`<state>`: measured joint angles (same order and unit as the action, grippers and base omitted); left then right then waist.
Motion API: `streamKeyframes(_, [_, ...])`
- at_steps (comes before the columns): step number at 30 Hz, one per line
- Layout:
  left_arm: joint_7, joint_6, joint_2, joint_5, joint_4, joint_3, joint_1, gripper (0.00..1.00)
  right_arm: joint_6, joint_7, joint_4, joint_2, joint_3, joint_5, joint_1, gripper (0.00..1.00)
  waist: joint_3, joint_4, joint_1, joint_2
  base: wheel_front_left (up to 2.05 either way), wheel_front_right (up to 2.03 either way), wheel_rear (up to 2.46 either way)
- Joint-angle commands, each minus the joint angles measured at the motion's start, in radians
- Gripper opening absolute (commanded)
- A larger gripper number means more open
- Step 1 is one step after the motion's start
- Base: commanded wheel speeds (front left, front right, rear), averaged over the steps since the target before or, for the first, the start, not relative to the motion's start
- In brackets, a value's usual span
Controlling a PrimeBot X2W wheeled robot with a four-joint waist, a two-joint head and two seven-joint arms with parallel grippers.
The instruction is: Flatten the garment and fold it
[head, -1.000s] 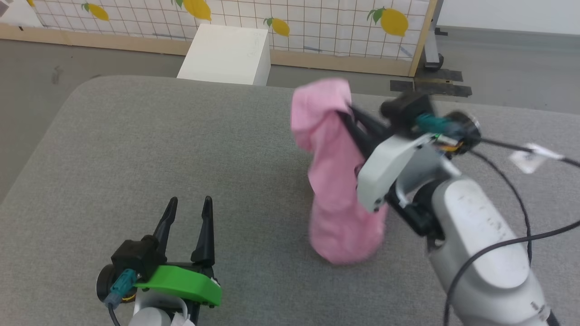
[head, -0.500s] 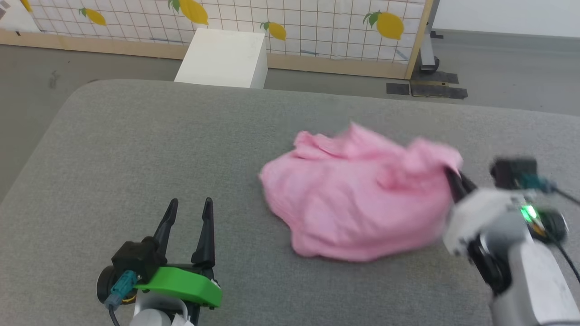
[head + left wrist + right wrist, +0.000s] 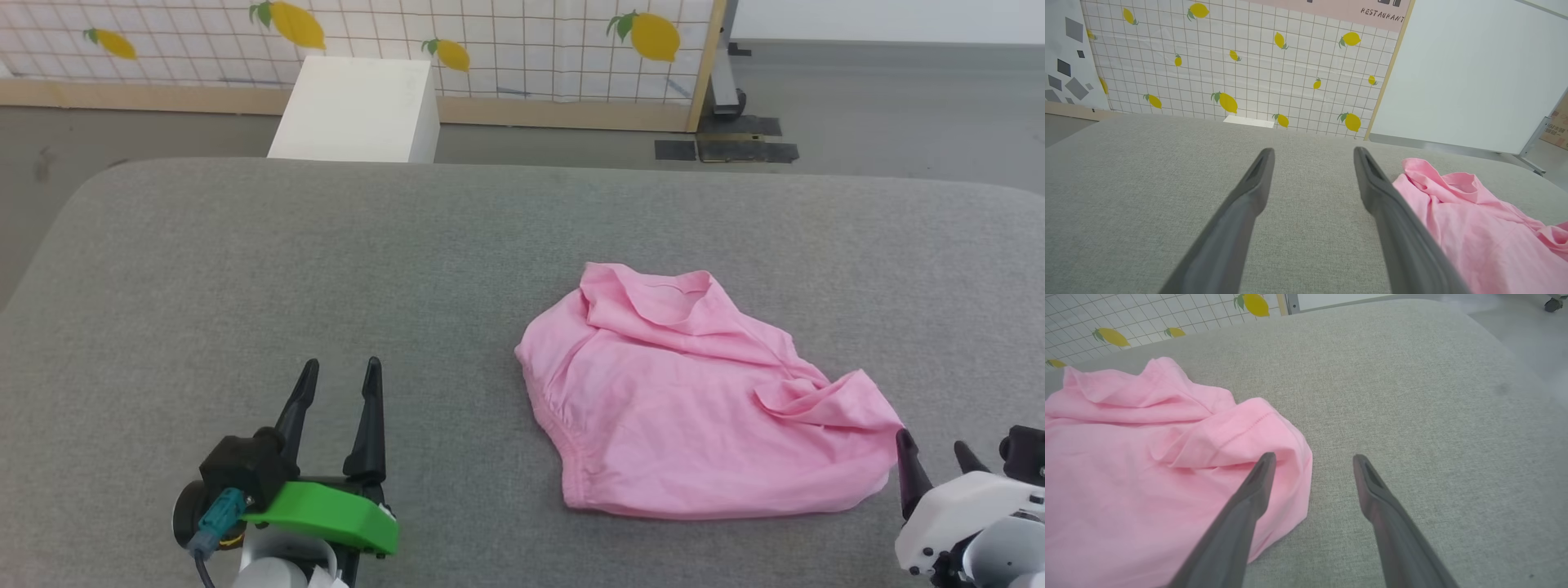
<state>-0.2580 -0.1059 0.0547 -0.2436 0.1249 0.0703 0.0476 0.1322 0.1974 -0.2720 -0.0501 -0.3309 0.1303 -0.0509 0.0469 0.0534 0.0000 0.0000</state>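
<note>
pink garment (image 3: 694, 400) lies wrinkled and partly flat on the grey padded worktop (image 3: 326, 261), right of the middle and nearer the front edge, its gathered edge facing left. right gripper (image 3: 930, 439) sits at the cloth's near right corner, fingers spread, holding nothing, one tip just at the hem. left gripper (image 3: 343, 363) rests by the front edge, well apart from the cloth, fingers spread, empty

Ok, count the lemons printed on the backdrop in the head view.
4. Far-left lemon; top-edge lemon; lemon above the white box; lemon by the wooden post. The backdrop is cropped, so more may be hidden.
</note>
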Motion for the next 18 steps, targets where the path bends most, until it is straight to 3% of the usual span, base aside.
streamKeyframes(1, [-0.004,-0.007,-0.004,-0.011,0.004,0.002,-0.003,1.00,-0.002,-0.031,0.038,0.000,0.013,-0.009,0.021,1.00,-0.003,-0.009,0.0000,0.0000,0.00,0.00,0.00])
streamKeyframes(10, [0.001,-0.014,-0.004,-0.049,0.042,0.075,-0.002,1.00,-0.002,-0.278,0.282,0.000,0.195,-0.137,0.118,1.00,-0.011,-0.031,0.0000,0.0000,0.00,0.00,0.00])
streamKeyframes(14, [0.082,-0.015,-0.004,-0.095,0.088,0.184,0.020,1.00,-0.002,-0.331,0.316,0.000,0.263,-0.175,0.136,1.00,-0.010,-0.041,0.0000,0.0000,0.00,0.00,0.00])
streamKeyframes(18, [0.184,0.016,-0.004,-0.162,0.124,0.291,0.063,1.00,-0.002,-0.340,0.310,0.000,0.302,-0.168,0.135,1.00,-0.002,-0.061,0.0000,0.0000,0.00,0.00,0.00])
